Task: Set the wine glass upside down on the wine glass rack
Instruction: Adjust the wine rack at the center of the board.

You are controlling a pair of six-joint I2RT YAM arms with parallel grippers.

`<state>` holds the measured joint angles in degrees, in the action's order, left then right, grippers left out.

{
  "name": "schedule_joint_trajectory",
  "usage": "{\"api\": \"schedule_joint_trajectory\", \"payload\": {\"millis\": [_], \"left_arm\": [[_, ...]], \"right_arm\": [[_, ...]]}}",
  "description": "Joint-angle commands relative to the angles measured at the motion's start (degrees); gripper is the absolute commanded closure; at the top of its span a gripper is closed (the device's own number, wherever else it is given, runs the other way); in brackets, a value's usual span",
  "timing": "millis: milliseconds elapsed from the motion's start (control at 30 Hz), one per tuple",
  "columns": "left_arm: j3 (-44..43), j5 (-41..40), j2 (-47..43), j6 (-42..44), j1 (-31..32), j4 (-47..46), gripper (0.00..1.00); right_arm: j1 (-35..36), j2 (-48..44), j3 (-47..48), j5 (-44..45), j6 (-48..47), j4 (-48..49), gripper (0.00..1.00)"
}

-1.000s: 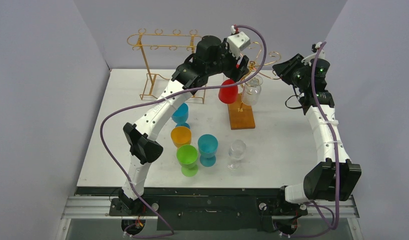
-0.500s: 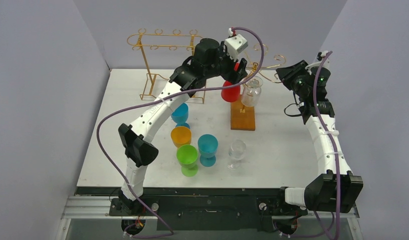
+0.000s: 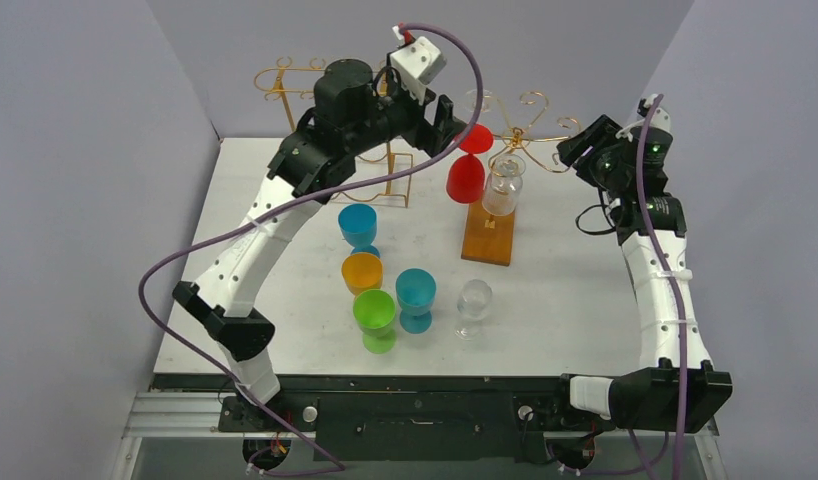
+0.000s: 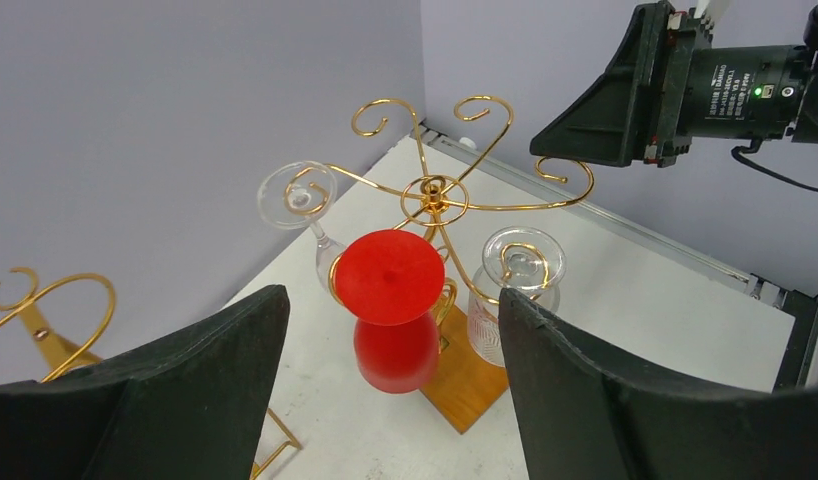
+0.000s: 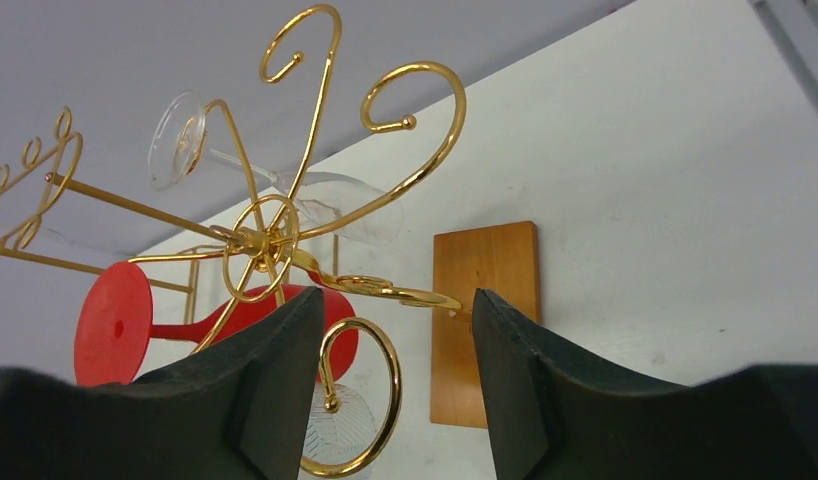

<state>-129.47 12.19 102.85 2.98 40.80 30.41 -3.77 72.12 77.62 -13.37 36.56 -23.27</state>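
A red wine glass (image 3: pixel 466 178) hangs upside down from a hook of the gold spiral rack (image 3: pixel 523 132), which stands on a wooden base (image 3: pixel 488 238). Its round foot (image 4: pixel 390 275) rests on top of the hook, free of both grippers. My left gripper (image 3: pixel 443 118) is open, just left of the glass and apart from it; in the left wrist view the glass (image 4: pixel 395 350) shows between the spread fingers (image 4: pixel 215 380). My right gripper (image 3: pixel 583 150) is open at the rack's right side. One gold hook loop (image 5: pixel 360 400) shows between its fingers (image 5: pixel 285 380).
Two clear glasses (image 4: pixel 297 195) (image 4: pixel 515 290) also hang from the spiral rack. A tall gold rack (image 3: pixel 305 120) stands at the back left. Blue (image 3: pixel 359 225), orange (image 3: pixel 362 270), green (image 3: pixel 375 315) and teal (image 3: pixel 416 293) glasses and a clear one (image 3: pixel 474 300) stand mid-table.
The left gripper let go of the red glass and drew back to the left, leaving it hanging on the rack. The right gripper opened at the rack's right arm.
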Motion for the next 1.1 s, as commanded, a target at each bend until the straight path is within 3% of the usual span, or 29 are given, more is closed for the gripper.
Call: {"api": "schedule_joint_trajectory", "payload": {"millis": [0,233,367,533,1067], "left_arm": [[2.9,0.0,-6.5,-1.1,-1.9,-0.1,0.26],[12.4,0.5,-14.1,0.0,-4.7,0.4,0.23],[16.1,0.7,-16.9,0.0,-5.4,1.3,0.22],[18.2,0.4,-19.4,0.4,-6.0,1.8,0.22],[16.7,-1.4,-20.0,1.3,-6.2,4.8,0.21]], "right_arm": [[-0.2,-1.2,8.3,2.0,-8.0,-5.7,0.44],[5.2,5.9,20.2,-0.9,-18.0,-9.9,0.37],[10.3,15.8,33.6,-2.3,-29.1,-20.3,0.36],[10.8,24.3,47.3,-4.9,-36.0,-31.1,0.36],[8.5,30.0,56.6,-13.2,-50.4,-41.9,0.34]]}}
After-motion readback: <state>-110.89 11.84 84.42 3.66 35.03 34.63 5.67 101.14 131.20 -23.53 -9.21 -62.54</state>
